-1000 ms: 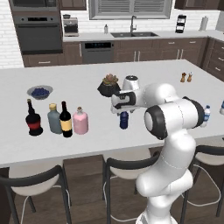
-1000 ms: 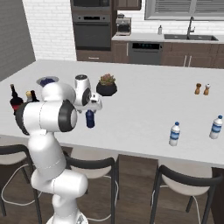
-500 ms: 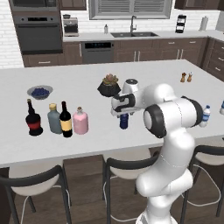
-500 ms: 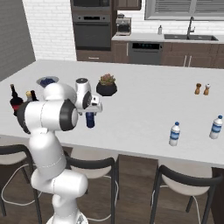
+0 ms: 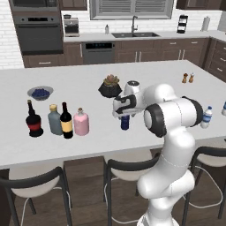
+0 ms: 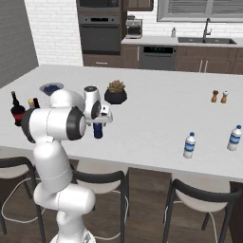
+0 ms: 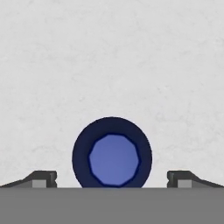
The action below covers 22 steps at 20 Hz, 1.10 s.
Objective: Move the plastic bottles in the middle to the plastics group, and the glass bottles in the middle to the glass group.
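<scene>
The small dark-blue plastic bottle (image 5: 125, 122) (image 6: 98, 130) stands upright mid-counter. My gripper (image 5: 125, 110) (image 6: 97, 118) hangs straight over it, open. In the hand view its round cap (image 7: 112, 153) sits between my two fingertips (image 7: 41, 178), which are wide apart and not touching it. At the counter's left, the wine bottle (image 5: 66, 121) and the pink bottle (image 5: 81, 122) stand in a row beside the glass group: a black red-labelled bottle (image 5: 34, 119) and a grey-blue one (image 5: 54, 120). The plastics group, two water bottles (image 6: 189, 145) (image 6: 234, 138), stands far right.
A potted plant (image 5: 110, 86) sits just behind the gripper. A bowl of blueberries (image 5: 40, 92) is at the back left and two small shakers (image 5: 187, 78) at the back right. Stools (image 5: 128, 170) line the counter's near edge.
The gripper has come down a little toward the dark-blue bottle, still open. The bottles have not moved.
</scene>
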Available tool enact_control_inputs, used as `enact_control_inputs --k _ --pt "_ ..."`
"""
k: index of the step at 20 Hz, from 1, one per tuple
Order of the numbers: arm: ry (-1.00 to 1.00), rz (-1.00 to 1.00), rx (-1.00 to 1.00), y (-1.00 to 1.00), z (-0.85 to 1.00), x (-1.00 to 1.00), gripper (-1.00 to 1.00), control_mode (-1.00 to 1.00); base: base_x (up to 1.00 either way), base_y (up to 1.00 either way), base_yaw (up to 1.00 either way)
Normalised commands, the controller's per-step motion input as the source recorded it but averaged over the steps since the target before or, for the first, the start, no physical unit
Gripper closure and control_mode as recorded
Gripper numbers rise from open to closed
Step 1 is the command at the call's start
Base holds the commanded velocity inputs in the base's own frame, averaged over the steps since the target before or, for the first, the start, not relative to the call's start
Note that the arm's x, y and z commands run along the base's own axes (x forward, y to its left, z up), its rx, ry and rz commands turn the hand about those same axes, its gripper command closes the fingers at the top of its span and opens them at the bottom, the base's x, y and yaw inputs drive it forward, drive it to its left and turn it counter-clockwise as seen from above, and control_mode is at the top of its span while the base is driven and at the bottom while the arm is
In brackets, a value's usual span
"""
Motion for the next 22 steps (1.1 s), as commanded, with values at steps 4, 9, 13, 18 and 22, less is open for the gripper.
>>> enact_control_inputs --k 4,9,13,18,22 --pt "-0.01 0.0 0.0 0.0 -0.12 0.08 -1.0 -1.0 0.0 0.0 0.0" --pt "-0.02 0.0 0.0 0.0 -0.07 0.01 -1.0 -1.0 0.0 0.0 0.0" --pt "-0.01 0.0 0.0 0.0 0.0 0.0 -1.0 -1.0 0.0 0.0 0.0" --pt "-0.11 0.0 0.0 0.0 0.0 0.0 -1.0 -1.0 0.0 0.0 0.0" --pt "-0.14 0.0 0.0 0.0 0.0 0.0 -1.0 -1.0 0.0 0.0 0.0"
